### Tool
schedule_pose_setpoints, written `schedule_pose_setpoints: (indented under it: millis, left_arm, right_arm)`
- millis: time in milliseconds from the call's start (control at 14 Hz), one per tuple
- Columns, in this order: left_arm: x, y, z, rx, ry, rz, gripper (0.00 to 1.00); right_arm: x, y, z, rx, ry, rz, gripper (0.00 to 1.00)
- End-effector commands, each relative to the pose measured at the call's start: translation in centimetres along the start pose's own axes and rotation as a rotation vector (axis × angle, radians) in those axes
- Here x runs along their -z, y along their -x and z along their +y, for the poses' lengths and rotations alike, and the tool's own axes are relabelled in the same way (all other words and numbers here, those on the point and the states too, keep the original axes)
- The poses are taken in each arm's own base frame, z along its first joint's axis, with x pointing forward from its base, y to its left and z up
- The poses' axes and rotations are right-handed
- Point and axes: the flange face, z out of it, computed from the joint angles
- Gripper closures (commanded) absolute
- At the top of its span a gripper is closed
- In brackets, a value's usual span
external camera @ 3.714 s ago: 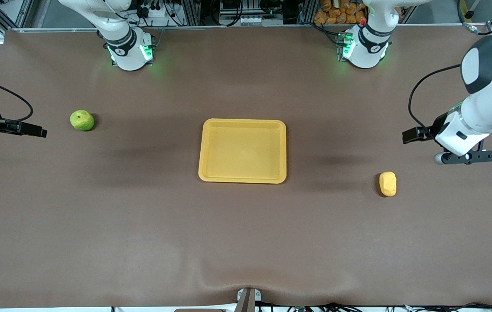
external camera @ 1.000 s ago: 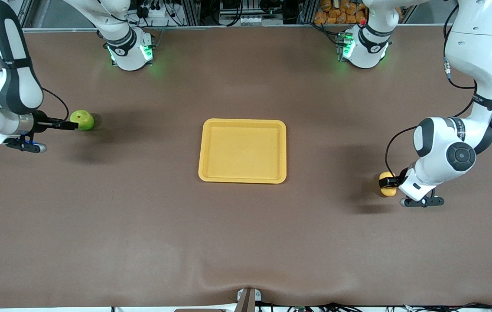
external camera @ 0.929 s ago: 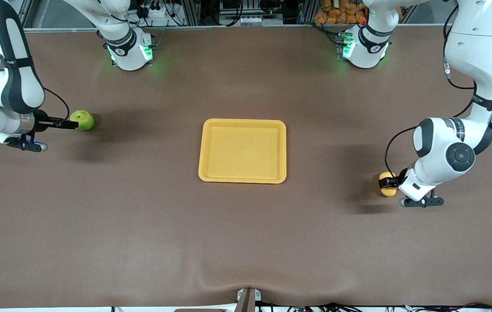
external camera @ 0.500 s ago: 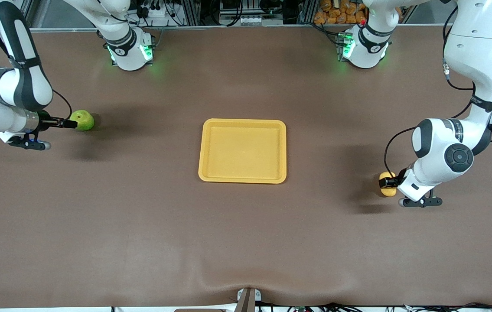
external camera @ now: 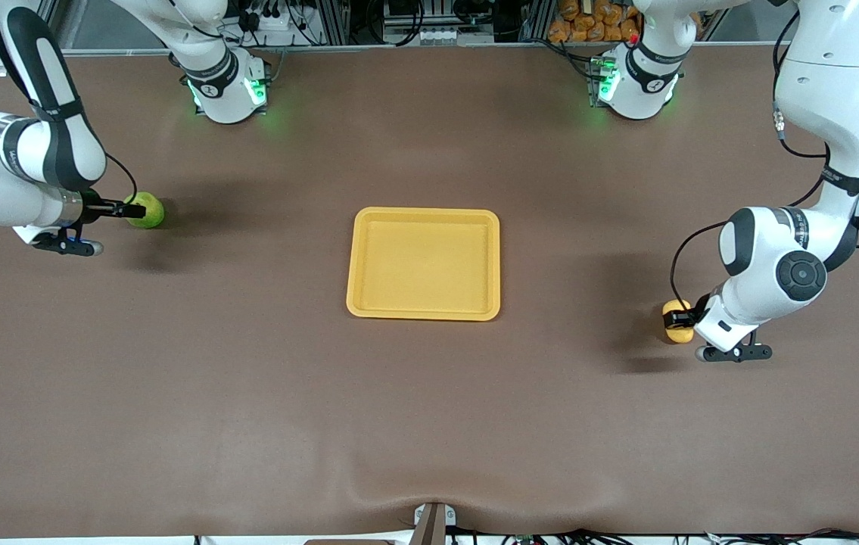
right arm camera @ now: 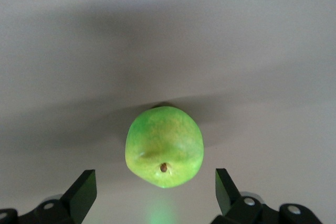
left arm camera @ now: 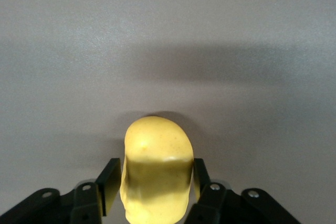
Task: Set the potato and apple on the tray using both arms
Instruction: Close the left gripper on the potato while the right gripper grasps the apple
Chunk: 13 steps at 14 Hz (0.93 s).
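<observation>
The potato (left arm camera: pixel 156 171) is being closed in on by the left pincer (left arm camera: pixel 153 191): compared with a second earlier, when the fingers were standing clearly wider, they are now being drawn in against the potato's two flanks, and in the left wrist view they are seen touching or all but touching its skin. A firm clamp is not yet being shown, so the grip is being judged as still forming. The potato is still lying on the bench (external camera: pixel 247 393), toward the left arm's end and slightly nearer the front camera than the tray (external camera: pixel 423 215).

At the other end, the right pincer (right arm camera: pixel 156 192) is being brought up around the apple (right arm camera: pixel 164 146). Over the last second the right arm has been shifted closer, so that the apple is now being framed between the two fingers, which are being kept wide apart with bare bench showing on either side of the fruit. The apple is still resting on the bench toward the right arm's end, well apart from the tray.

The tray is lying unmoved and unfilled at the middle of the bench. Neither item is being lifted yet; the potato's pickup is being judged a step ahead of the apple's, with both transfers still to be made.
</observation>
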Motion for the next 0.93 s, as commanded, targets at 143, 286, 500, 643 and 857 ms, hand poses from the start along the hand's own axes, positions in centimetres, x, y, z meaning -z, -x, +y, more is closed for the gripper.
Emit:
schedule_pose_setpoints:
  millis: [143, 286, 500, 643, 857]
  left_arm:
    - [-0.7, -0.3, 0.0, -0.014, -0.01, 0.004, 0.55]
    - [-0.8, -0.3, 0.1, -0.016, -0.01, 0.002, 0.63]
    - [-0.5, -0.3, 0.8, -0.017, -0.009, 0.001, 0.67]
    - [0.0, -0.3, 1.2, -0.02, -0.007, 0.003, 0.69]
    - [0.8, -0.3, 2.1, -0.033, -0.001, 0.012, 0.72]
  right_arm:
    - [-2.3, 0.4, 0.2, 0.002, 0.008, -0.005, 0.0]
    - [-2.9, 0.1, 0.1, 0.008, 0.009, -0.005, 0.0]
    - [-3.9, -0.2, 0.3, 0.011, 0.014, -0.006, 0.0]
    - [-4.4, -0.4, 0.8, 0.008, 0.015, -0.008, 0.0]
    - [-4.8, -0.5, 0.9, 0.013, 0.024, -0.009, 0.0]
